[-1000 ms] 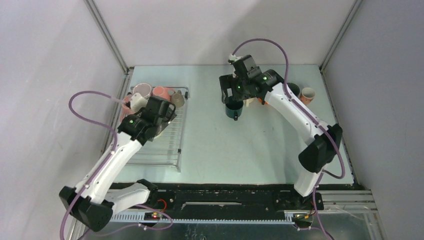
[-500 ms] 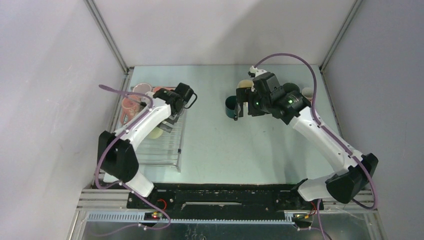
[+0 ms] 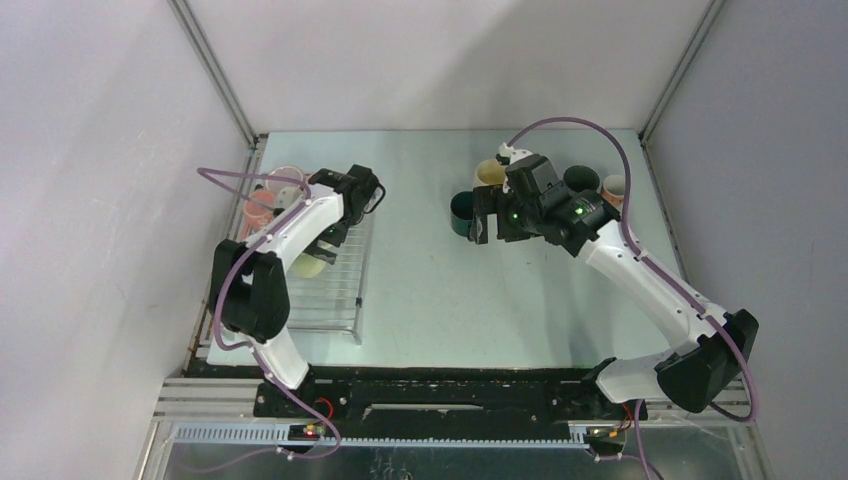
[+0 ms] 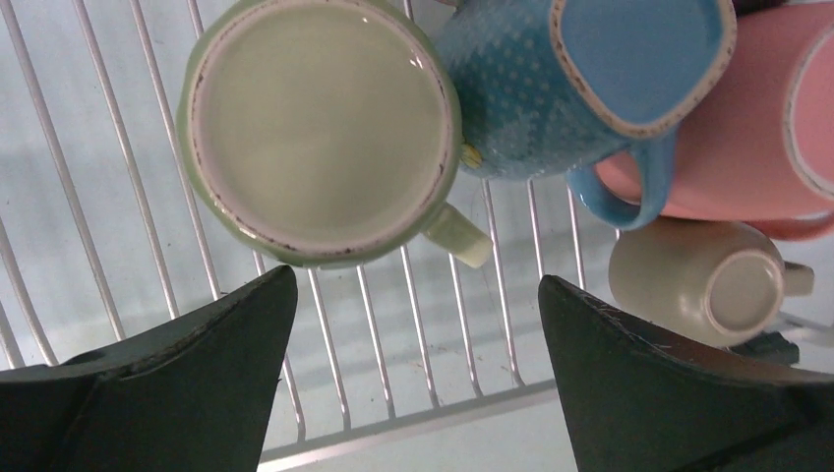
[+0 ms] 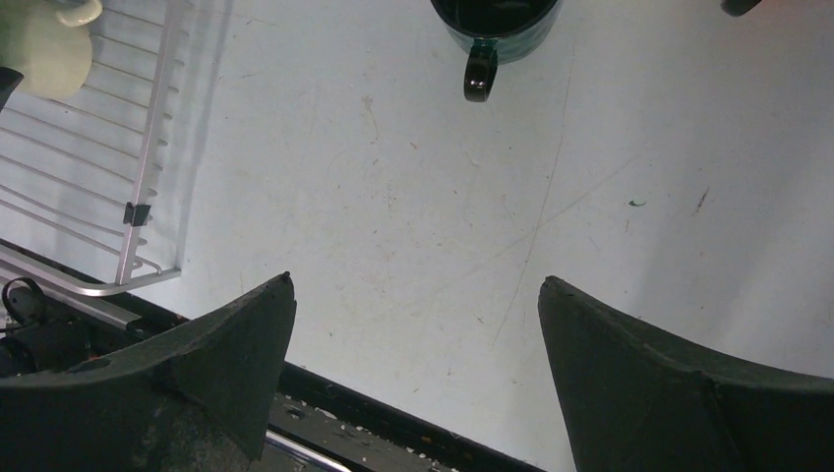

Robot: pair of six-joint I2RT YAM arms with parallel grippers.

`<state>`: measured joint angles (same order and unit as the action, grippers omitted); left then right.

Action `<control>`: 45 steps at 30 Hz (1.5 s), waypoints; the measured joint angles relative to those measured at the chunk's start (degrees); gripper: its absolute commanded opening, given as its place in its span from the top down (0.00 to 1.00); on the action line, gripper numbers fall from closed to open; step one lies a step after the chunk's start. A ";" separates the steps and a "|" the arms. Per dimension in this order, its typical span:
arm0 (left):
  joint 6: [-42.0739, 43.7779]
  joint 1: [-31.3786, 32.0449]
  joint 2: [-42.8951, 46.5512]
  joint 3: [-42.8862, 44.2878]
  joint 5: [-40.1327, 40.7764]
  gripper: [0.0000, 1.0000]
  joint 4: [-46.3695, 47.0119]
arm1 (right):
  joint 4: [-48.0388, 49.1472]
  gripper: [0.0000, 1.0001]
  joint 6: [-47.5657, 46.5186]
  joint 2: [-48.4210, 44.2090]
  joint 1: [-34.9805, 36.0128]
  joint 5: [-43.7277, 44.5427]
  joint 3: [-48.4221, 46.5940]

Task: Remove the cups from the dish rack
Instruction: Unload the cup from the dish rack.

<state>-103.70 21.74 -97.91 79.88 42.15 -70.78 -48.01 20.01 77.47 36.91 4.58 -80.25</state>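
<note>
The left gripper (image 4: 415, 277), fingers apart and empty, hangs over the dish rack (image 3: 335, 290) at the frame's left, above a pale green cup (image 4: 320, 128) and a blue cup (image 4: 551, 88). The right gripper (image 5: 415, 280) is also apart, near a dark green cup (image 5: 497, 25).

No text readable in any of my views, cups (image 4: 320, 128) plain glaze except the dotted blue one, no marks legible, dish rack (image 3: 325, 295) bare wire, table (image 5: 393, 197) scratches only, no labels, brands, numbers

Pale grey walls (image 3: 430, 60) on three sides; scuffed light table (image 3: 440, 290); even lighting.
</note>
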 measured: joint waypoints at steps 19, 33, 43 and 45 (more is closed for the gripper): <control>0.20 -2.97 -1.44 -3.04 0.98 0.13 0.20 | 1.88 0.00 -0.13 0.00 0.28 -1.70 2.16; 0.70 -3.82 7.96 -12.20 2.10 0.21 0.98 | 2.89 0.00 -0.02 0.00 0.33 -2.08 3.02; 1.38 -4.28 10.84 -13.25 2.16 0.11 0.33 | 3.45 0.00 0.04 0.00 0.33 -2.12 3.45; 1.55 -4.31 9.88 -12.20 1.88 0.11 0.24 | 3.58 0.00 0.04 0.02 0.35 -2.10 3.50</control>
<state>-102.15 17.43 -88.03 67.68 44.03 -70.54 -44.42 20.05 77.49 37.26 2.48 -76.75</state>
